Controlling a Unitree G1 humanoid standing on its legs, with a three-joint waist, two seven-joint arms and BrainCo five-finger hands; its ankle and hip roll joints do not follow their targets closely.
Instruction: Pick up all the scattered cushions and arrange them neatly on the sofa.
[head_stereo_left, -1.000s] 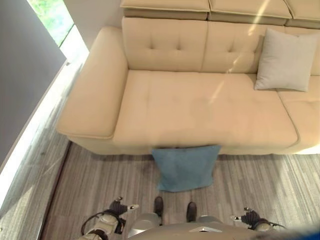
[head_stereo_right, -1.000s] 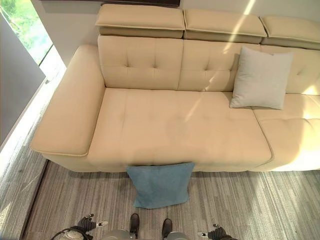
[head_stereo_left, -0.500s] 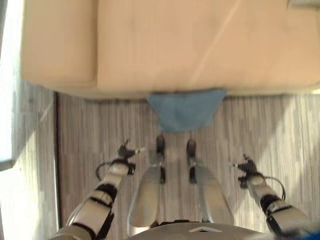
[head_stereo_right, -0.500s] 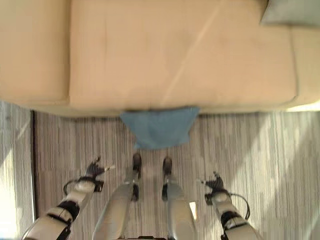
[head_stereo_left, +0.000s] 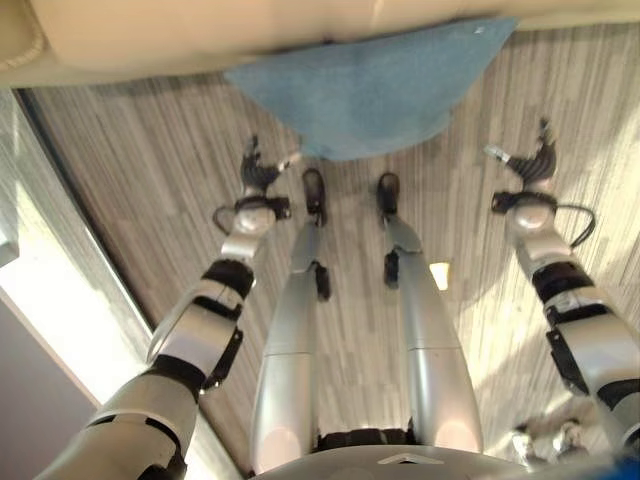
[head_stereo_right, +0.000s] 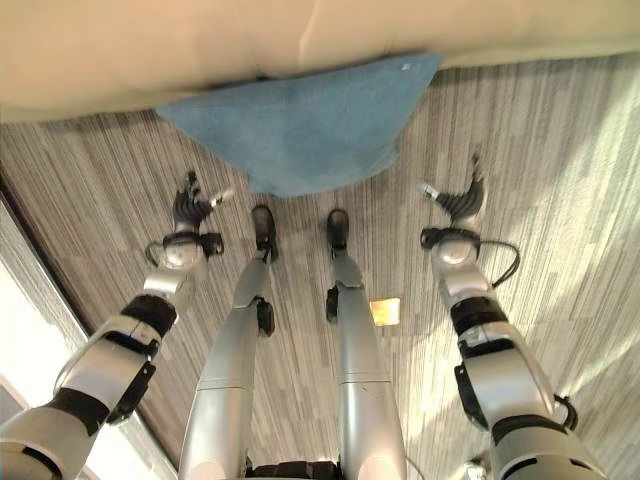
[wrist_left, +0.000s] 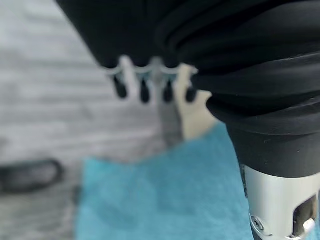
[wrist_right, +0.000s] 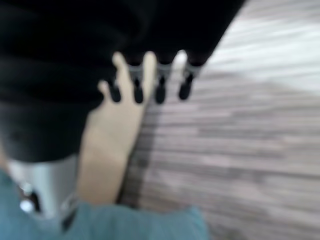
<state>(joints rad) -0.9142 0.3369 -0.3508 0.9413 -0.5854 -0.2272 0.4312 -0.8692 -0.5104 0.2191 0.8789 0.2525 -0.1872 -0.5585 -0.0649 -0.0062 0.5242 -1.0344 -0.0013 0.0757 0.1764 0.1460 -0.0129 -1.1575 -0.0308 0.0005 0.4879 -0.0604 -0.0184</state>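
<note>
A blue cushion lies on the grey striped floor, with its far edge against the front of the beige sofa; one corner of it reaches toward the robot's right side. Both arms stretch forward and down over the floor, one on each side of the cushion. The left hand hangs just beside the cushion's near left edge without touching it, its fingers relaxed and slightly spread, holding nothing. The right hand is on the other side, a little apart from the cushion's right corner, also with loose, uncurled fingers and nothing in them. In the left wrist view the dark fingertips point toward the floor, and the blue cushion shows below them.
</note>
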